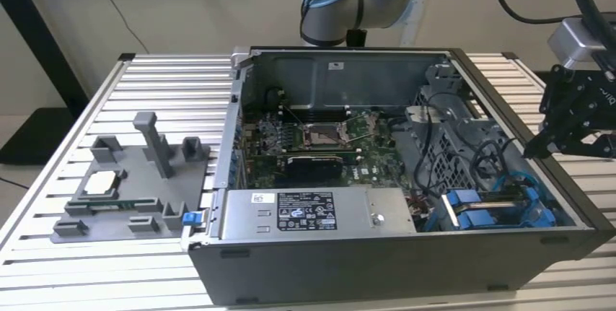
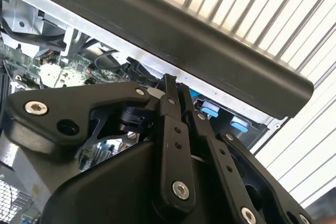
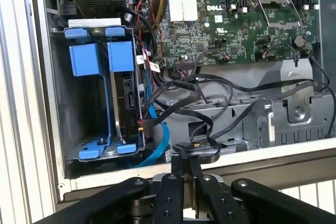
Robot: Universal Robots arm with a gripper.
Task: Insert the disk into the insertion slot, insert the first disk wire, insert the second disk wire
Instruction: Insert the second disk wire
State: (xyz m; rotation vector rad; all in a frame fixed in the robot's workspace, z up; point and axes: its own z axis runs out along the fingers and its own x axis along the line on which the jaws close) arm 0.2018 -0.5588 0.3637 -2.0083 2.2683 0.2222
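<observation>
An open desktop computer case [image 1: 385, 268] lies on its side on a slatted metal table [image 1: 58, 268], its inside facing up; the black gripper [image 3: 185, 159] hangs just over the case's rim at the exterior view's right, above the corner that holds the drive cage; in both wrist views its two slim fingers [image 2: 169, 114] stand pressed together, tip to tip, with nothing seen between them; just past the tips, inside the case, a black cable connector [image 3: 199, 148] lies among a tangle of black wires [image 3: 210, 98]; I cannot tell whether the tips touch it; the insertion slot [image 3: 79, 114], a grey metal bay with bright blue fittings, sits in that corner of the case; the disk [image 3: 129, 103] stands on edge inside it, clipped in its blue frame, just beside a second blue carrier [image 3: 84, 61]; a light blue cable [image 3: 160, 145] curves past the foot of the cage, and whether any wire is plugged into the disk I cannot tell; further in lie the green motherboard [image 3: 236, 30] and, in the exterior view, the grey power-supply box [image 1: 308, 213]; on the table at the exterior view's left rests a grey parts fixture [image 1: 125, 181]
</observation>
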